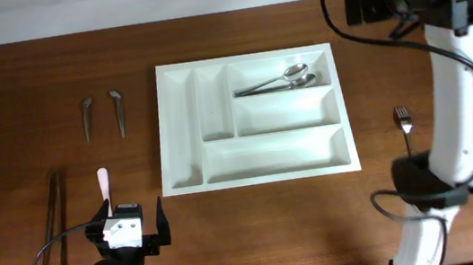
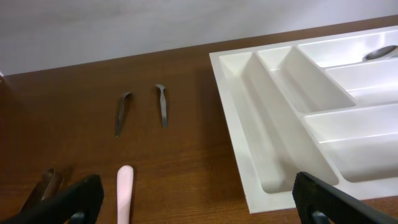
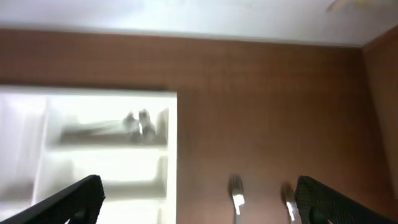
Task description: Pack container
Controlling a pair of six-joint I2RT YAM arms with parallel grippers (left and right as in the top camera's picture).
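The white container (image 1: 275,155) lies at the table's middle. Two metal spoons (image 1: 283,81) lie in its far right crosswise compartment; the other compartments show nothing inside. My left gripper (image 1: 130,225) is open and empty near the front edge, left of the container. The left wrist view shows the open jaws (image 2: 199,208), a pink handle (image 2: 124,190) between them and the container (image 2: 267,124) to the right. My right gripper (image 3: 205,205) is open and empty, facing the container's right edge (image 3: 112,168) and two forks (image 3: 237,196). One fork (image 1: 403,118) shows overhead.
Two small metal utensils (image 1: 88,117) (image 1: 117,111) lie at the far left. Dark chopsticks (image 1: 55,218) lie at the front left, beside the pink-handled utensil (image 1: 103,180). The right arm's white links (image 1: 460,114) stand along the right side.
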